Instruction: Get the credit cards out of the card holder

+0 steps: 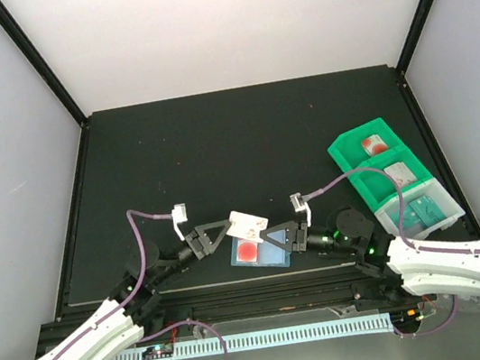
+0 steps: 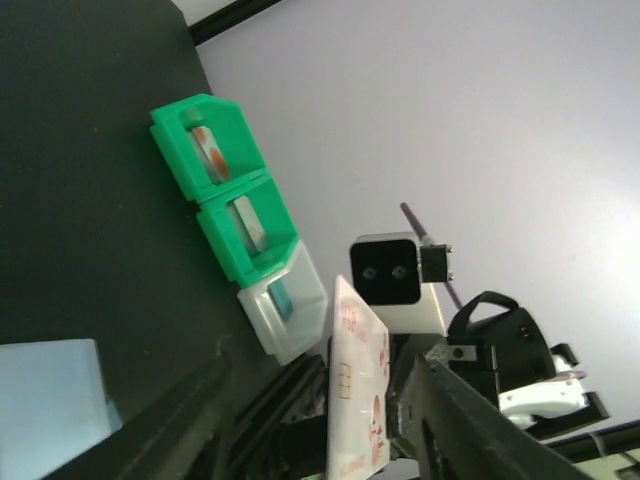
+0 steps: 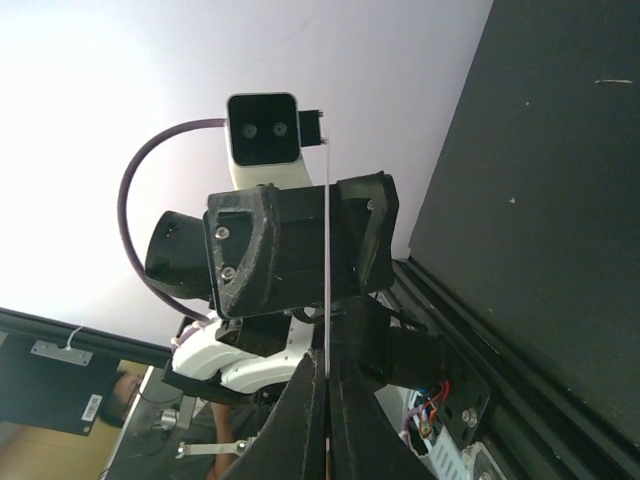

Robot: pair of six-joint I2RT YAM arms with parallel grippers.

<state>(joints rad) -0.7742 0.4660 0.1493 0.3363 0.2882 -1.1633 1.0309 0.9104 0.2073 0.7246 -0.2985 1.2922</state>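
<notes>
A white credit card (image 1: 247,224) with a chip and red marks is held in the air between my two grippers, just above the card holder (image 1: 275,257). My right gripper (image 1: 273,233) is shut on it; the right wrist view shows the card edge-on (image 3: 326,230) pinched between the closed fingers (image 3: 326,375). My left gripper (image 1: 227,229) is open, and in its wrist view the card (image 2: 360,385) stands between its spread jaws (image 2: 325,380), touching neither. The light-blue card holder lies open on the table with a red-blotched card (image 1: 248,252) on its left panel. It also shows in the left wrist view (image 2: 50,395).
A compartment tray (image 1: 347,143) stands at the right, with two green bins and a clear one. It holds a red-blotched card (image 1: 369,145), a pale grey card (image 1: 401,174) and a teal card (image 1: 424,208). It also shows in the left wrist view (image 2: 175,145). The table's front rail lies just in front of the holder.
</notes>
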